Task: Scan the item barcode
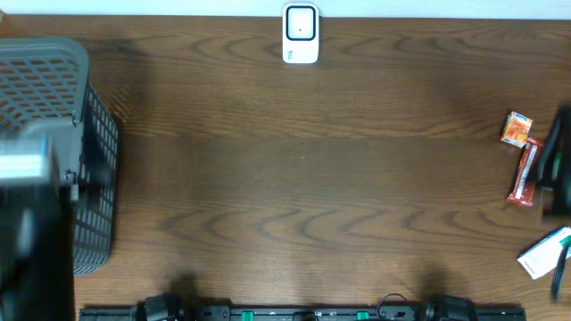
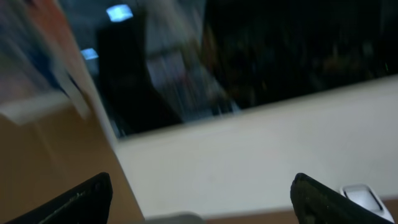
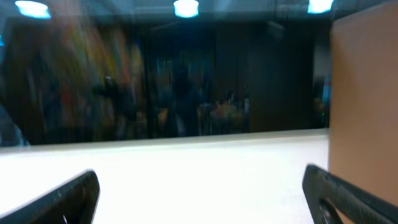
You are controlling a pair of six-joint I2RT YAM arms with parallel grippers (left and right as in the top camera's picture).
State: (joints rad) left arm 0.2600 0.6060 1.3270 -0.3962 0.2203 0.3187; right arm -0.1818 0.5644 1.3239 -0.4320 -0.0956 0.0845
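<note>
The left arm (image 1: 31, 187) sits closest to the overhead lens, a blurred grey and black mass at the left edge above the one grey mesh basket (image 1: 98, 178). The table (image 1: 303, 178) is brown wood grain, with a black rail (image 1: 303, 313) along its near edge. One white scanner (image 1: 301, 36) stands at the far middle.

Three packaged items lie at the right edge: an orange packet (image 1: 516, 128), a red bar (image 1: 525, 172) just nearer than it, and a white and green box (image 1: 546, 253) nearest. The dark right arm (image 1: 558, 160) is just beside the bar.

Both wrist views are blurred, showing dark glass with ceiling lights and a pale ledge. The left gripper (image 2: 199, 193) and the right gripper (image 3: 199, 186) each stand wide, with nothing between the fingers.
</note>
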